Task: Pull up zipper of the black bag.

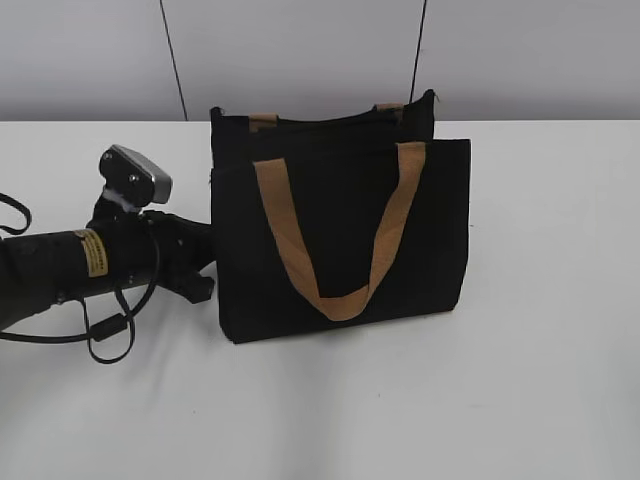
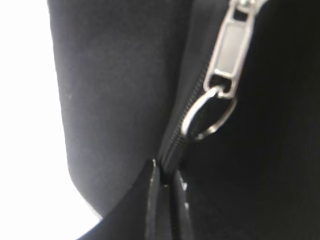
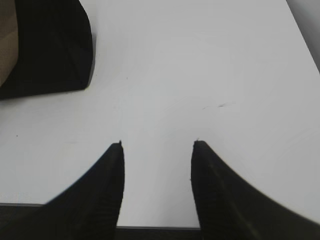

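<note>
The black bag stands upright on the white table, its tan handles hanging down the front. My left arm reaches in from the left, and its gripper meets the bag's left side edge. In the left wrist view the left gripper has its jaws nearly closed, pinching the black zipper track. The silver slider and its ring pull hang free just beyond the fingertips. My right gripper is open and empty over bare table. A corner of the bag lies at its upper left.
The white table spreads around the bag. A grey panelled wall stands behind it. The left arm's black cable loops over the table at the left. The right arm does not show in the exterior view.
</note>
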Robot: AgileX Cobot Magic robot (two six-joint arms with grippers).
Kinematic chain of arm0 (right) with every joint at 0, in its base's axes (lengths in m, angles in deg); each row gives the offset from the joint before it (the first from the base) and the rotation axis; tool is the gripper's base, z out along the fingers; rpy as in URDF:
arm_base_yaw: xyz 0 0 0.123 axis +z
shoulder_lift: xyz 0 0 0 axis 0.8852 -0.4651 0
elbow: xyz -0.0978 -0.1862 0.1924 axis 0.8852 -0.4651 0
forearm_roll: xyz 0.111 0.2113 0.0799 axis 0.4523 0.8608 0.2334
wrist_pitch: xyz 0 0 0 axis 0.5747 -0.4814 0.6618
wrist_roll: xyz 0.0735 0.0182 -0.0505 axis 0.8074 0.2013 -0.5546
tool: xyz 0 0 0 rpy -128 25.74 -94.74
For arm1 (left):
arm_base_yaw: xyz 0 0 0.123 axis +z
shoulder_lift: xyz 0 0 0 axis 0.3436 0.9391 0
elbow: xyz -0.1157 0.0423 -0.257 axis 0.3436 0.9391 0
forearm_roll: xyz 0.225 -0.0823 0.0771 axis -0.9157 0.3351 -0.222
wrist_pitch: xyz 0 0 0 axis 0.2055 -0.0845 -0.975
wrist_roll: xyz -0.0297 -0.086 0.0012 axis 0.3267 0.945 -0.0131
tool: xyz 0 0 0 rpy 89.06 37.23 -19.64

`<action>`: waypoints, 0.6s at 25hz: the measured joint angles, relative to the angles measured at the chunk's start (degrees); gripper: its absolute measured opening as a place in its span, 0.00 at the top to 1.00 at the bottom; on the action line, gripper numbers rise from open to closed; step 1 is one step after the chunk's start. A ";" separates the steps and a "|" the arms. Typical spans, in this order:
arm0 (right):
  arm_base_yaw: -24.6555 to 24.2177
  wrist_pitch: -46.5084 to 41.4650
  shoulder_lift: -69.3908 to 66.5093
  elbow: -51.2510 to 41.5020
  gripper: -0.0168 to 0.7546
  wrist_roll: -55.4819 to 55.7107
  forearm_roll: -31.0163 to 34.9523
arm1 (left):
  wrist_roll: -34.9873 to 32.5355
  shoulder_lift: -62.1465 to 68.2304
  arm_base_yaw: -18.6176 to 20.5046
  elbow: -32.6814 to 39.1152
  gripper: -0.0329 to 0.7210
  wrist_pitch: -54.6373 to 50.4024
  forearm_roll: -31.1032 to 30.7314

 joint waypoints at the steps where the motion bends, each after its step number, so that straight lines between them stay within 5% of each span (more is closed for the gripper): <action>1: 0.00 0.00 0.00 0.00 0.53 0.00 0.00 | 0.00 -0.39 0.00 0.00 0.93 -0.28 0.00; 15: 0.00 0.00 0.00 0.00 0.53 0.00 0.00 | 0.00 -23.17 0.00 4.30 0.93 -14.43 0.00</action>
